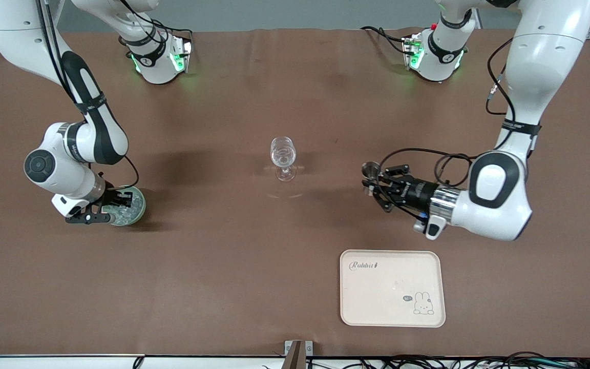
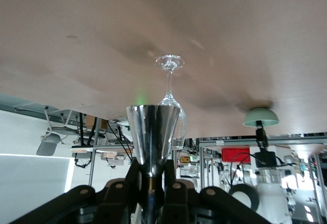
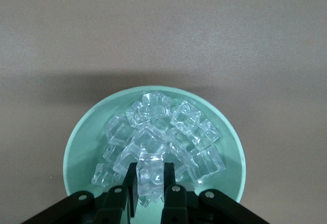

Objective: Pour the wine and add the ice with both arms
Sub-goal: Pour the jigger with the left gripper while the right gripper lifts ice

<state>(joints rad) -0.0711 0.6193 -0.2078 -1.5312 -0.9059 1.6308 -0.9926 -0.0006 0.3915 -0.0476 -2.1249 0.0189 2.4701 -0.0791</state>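
A clear stemmed glass [image 1: 283, 156] stands at the table's middle; it also shows in the left wrist view [image 2: 171, 106]. My left gripper [image 1: 377, 185] is shut on a shiny steel cone-shaped cup [image 2: 153, 137], held on its side over the table beside the glass, mouth toward it. The cup [image 1: 371, 168] is toward the left arm's end. My right gripper [image 1: 113, 205] reaches down into the pale green bowl [image 3: 76, 147] of ice [image 3: 163, 132]. Its fingers [image 3: 176, 185] are shut on one ice cube [image 3: 152, 173] at the pile's edge.
A cream tray [image 1: 392, 288] with a rabbit print lies nearer the front camera than the left gripper. The bowl [image 1: 133, 207] sits toward the right arm's end. It also shows in the left wrist view [image 2: 261, 116].
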